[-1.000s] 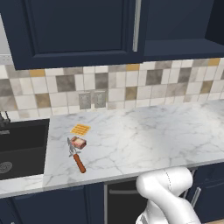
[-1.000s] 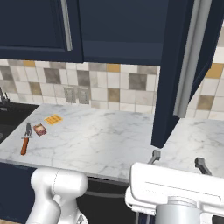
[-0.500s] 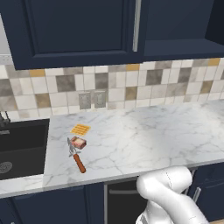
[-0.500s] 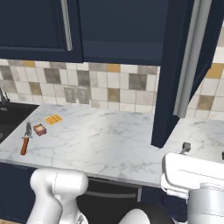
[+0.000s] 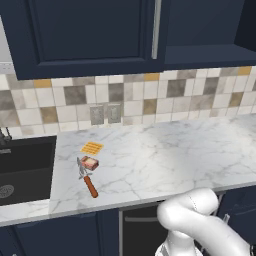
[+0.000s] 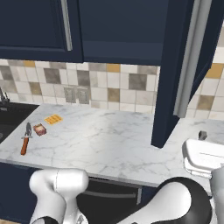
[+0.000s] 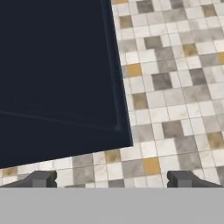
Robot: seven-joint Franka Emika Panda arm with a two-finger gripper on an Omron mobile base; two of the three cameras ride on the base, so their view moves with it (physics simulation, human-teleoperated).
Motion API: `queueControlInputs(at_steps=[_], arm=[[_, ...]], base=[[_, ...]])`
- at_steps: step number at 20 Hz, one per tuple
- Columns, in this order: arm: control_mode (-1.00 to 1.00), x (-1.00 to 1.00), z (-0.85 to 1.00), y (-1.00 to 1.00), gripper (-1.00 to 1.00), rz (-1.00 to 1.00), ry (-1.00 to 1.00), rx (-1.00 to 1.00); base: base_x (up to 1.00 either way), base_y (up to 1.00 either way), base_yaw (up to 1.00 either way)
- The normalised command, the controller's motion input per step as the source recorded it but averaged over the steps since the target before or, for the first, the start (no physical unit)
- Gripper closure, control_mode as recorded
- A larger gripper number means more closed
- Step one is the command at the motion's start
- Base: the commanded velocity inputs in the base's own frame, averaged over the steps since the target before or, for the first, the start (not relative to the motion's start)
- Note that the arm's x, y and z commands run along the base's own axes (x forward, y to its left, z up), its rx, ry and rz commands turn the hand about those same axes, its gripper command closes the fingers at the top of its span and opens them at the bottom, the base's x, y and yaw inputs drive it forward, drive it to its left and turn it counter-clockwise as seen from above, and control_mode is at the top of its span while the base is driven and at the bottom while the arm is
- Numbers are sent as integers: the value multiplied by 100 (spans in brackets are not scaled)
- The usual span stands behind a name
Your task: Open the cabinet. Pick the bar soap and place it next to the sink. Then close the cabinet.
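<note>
The narrow navy cabinet (image 6: pixel 175 65) stands open, its door swung out over the counter with the long silver handle (image 6: pixel 191 57) facing me; its dark inside (image 5: pixel 200 27) shows too. The bar soap (image 5: pixel 90 162) (image 6: pixel 40 129) lies on the marble counter, a short way right of the dark sink (image 5: pixel 25 170) (image 6: pixel 8 117). My gripper (image 6: pixel 211 142) hovers low at the far right, beside the open door and far from the soap. In the hand view my gripper (image 7: pixel 111 179) is open, its tips wide apart with nothing between them, facing the navy door panel (image 7: pixel 57 78) and the tiled wall.
An orange-handled knife (image 5: pixel 88 181) (image 6: pixel 25 141) lies just left of the soap, and a flat orange ridged square (image 5: pixel 92 148) (image 6: pixel 53 119) lies just behind it. The wider navy door (image 5: pixel 80 30) stays shut. The open door overhangs the right counter (image 6: pixel 109 144).
In the right base view the hand has moved from the bottom middle to the right edge and slightly up. The soap, knife and cabinet door have not moved.
</note>
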Motion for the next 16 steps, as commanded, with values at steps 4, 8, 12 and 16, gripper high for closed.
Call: queueControlInputs(at_steps=[4, 8, 12, 16], arm=[[-100, 31, -3, -33, -100, 17, 0, 0], [-100, 29, -1, -28, -100, 23, 0, 0], [-100, 27, 0, -17, -100, 25, 0, 0], [-100, 26, 0, -7, -100, 27, 0, 0]], base=[[0, 0, 0], [0, 0, 0], [0, 0, 0], [0, 0, 0]])
